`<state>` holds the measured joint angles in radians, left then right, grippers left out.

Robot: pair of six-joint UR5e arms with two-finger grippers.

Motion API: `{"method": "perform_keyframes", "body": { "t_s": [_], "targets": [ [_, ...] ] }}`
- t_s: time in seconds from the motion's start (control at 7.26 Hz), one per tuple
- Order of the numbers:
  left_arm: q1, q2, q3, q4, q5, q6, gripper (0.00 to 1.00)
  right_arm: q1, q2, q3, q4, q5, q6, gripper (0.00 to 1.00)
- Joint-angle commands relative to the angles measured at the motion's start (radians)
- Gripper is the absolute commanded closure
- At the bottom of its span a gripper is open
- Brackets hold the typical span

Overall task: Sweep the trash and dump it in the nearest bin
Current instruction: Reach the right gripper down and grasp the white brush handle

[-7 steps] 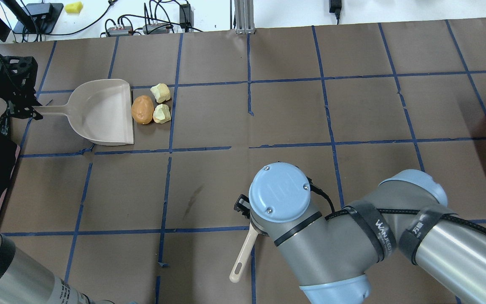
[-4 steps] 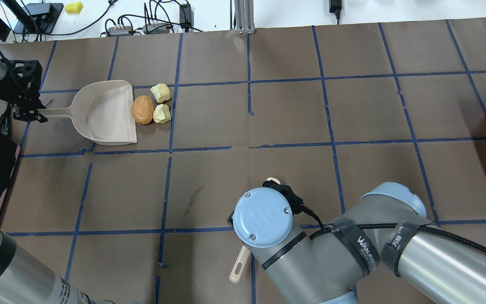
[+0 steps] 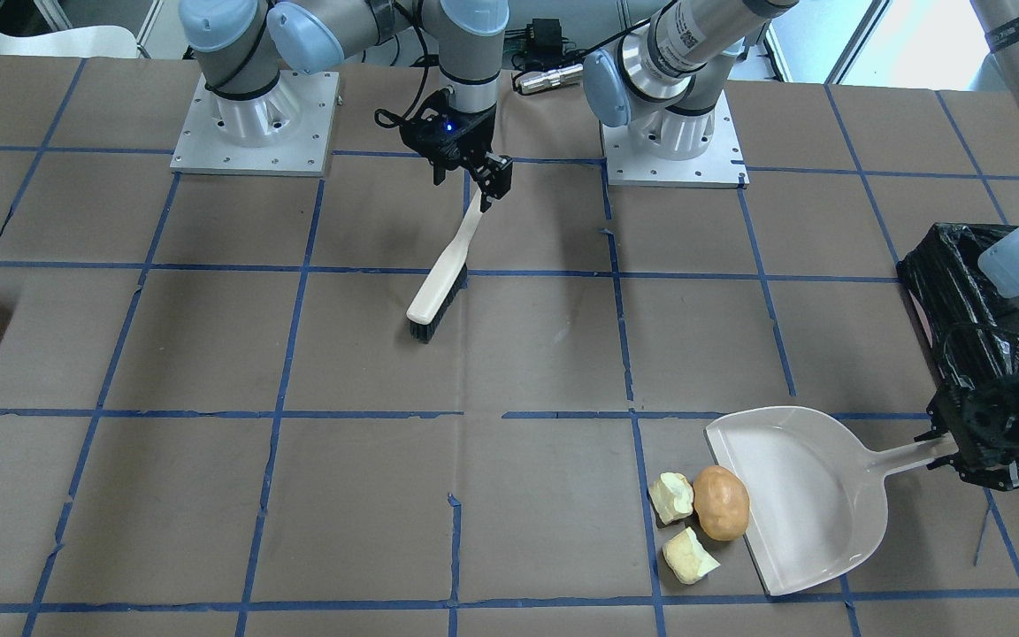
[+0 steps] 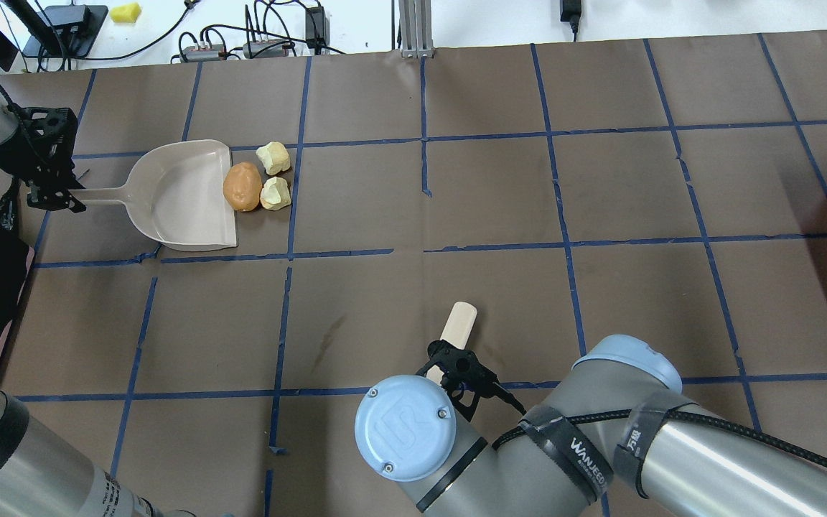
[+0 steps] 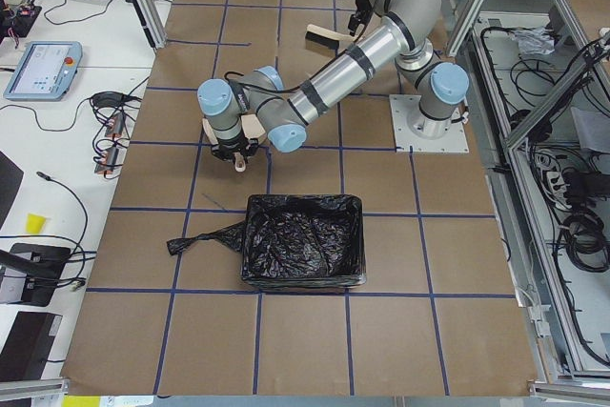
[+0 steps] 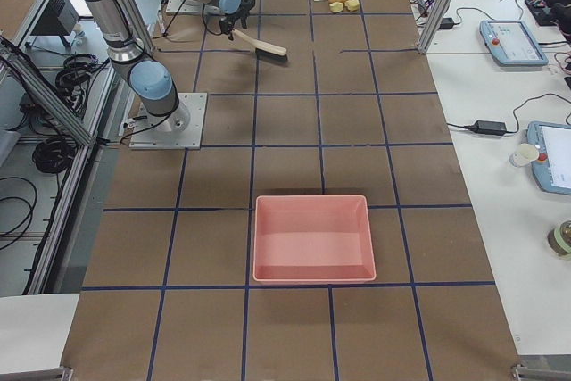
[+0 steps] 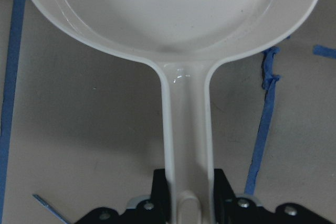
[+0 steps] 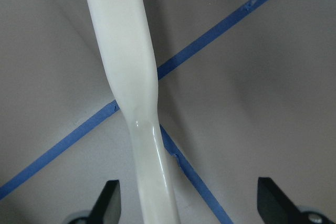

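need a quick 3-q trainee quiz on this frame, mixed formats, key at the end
1. True or false: both yellow chunks lie inside the dustpan.
2. The left gripper is shut on: A) a yellow chunk B) the dustpan's handle C) nothing.
3. Which sits nearer the chunks, the black-lined bin or the pink bin?
Key: 1 false; they lie on the table, beside the orange lump at the pan's lip. 2 B. 3 the black-lined bin.
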<state>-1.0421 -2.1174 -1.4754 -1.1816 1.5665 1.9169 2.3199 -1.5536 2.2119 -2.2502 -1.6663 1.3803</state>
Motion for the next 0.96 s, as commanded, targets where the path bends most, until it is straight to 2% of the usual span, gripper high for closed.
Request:
{"method": "perform_keyframes", "body": {
  "t_s": [0.0, 0.83],
  "targets": [
    [-0.001, -0.003, 0.000, 0.000, -0.017, -0.005, 0.93, 0.029, 0.007, 0.002, -0.021, -0.021, 0.017, 0.08],
    [-0.006, -0.001, -0.002, -0.001, -0.023, -0.013, 0.93, 0.049, 0.081, 0.017, -0.083, -0.026, 0.028, 0.09]
  ]
}}
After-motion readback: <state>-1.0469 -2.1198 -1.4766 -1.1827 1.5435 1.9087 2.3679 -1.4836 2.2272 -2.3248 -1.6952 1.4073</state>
